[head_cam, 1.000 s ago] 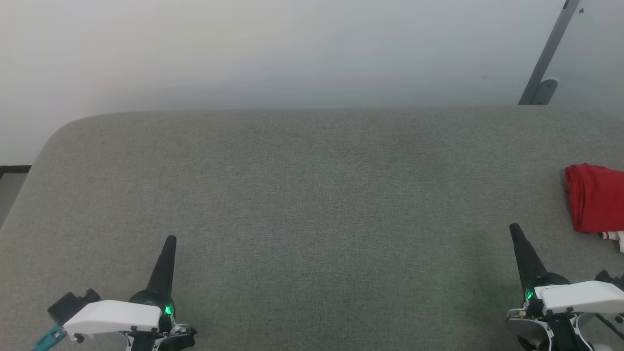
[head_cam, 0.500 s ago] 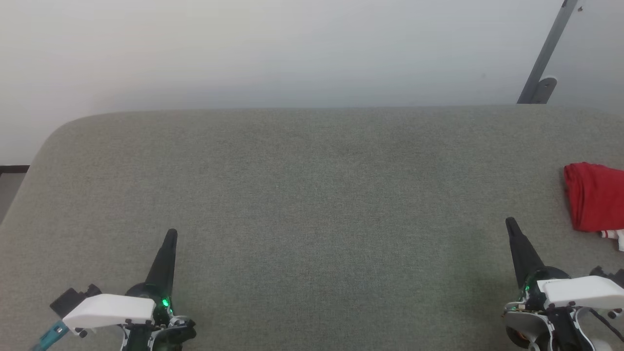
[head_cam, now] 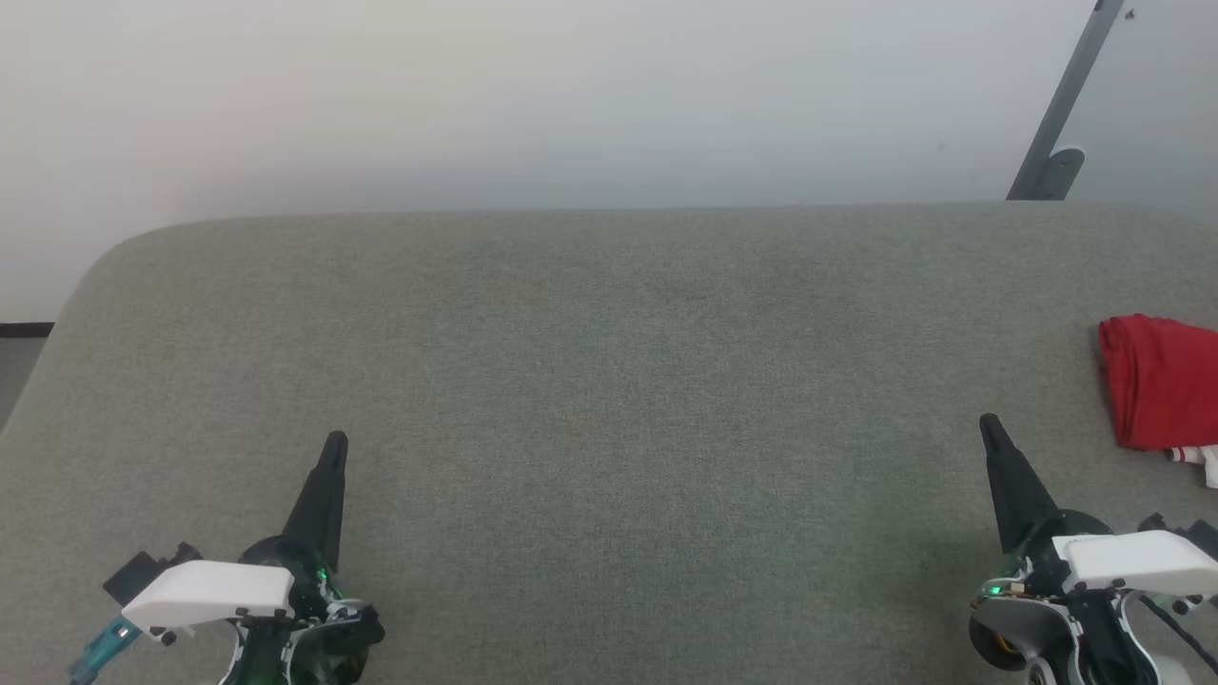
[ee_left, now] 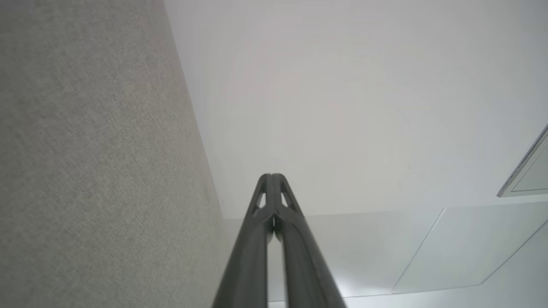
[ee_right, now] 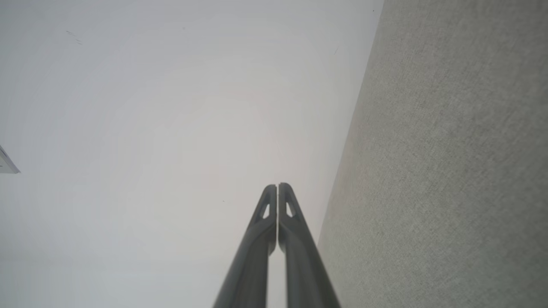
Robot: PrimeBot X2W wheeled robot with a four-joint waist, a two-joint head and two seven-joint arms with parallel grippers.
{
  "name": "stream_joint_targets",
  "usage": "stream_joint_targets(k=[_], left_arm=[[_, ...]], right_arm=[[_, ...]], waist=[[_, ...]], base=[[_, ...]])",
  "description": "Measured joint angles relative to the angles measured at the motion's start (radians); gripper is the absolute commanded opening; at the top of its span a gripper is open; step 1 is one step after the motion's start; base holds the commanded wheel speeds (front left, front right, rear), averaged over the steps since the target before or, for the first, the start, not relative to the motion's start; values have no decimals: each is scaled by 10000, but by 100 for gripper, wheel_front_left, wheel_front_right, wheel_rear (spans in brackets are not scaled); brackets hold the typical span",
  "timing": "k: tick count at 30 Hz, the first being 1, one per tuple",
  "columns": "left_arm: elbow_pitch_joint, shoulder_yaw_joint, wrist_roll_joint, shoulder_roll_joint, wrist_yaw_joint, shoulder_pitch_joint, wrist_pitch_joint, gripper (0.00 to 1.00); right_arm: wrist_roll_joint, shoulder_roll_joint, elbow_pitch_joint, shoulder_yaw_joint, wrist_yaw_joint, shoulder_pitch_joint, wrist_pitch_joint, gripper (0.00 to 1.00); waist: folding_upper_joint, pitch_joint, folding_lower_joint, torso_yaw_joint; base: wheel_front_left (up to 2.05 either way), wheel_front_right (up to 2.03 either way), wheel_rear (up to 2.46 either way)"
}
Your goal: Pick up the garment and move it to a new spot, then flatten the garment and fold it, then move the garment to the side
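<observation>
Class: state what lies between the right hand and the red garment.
Just bare grey surface. In the head view, nothing lies between the right hand and the garment.

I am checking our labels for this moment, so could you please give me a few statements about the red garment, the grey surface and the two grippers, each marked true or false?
1. The folded red garment with white-and-red striped trim lies on the grey fabric surface, at the head view's right edge. True.
2. The red garment lies nearer the right gripper than the left gripper. True.
3. The right gripper is holding the red garment. False: it is shut on nothing and stands apart from the cloth.
4. The left gripper is open. False: its two dark fingers are pressed together.
</observation>
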Motion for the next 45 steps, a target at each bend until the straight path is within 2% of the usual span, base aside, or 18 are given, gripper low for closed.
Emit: stream_joint_targets(k=[45], left_arm=[[23, 132, -52, -90, 0, -57, 132, 0]], right_arm=[[111, 23, 19, 2, -2, -22, 15, 0]], waist=[[0, 2, 0, -4]], base=[[0, 0, 0]])
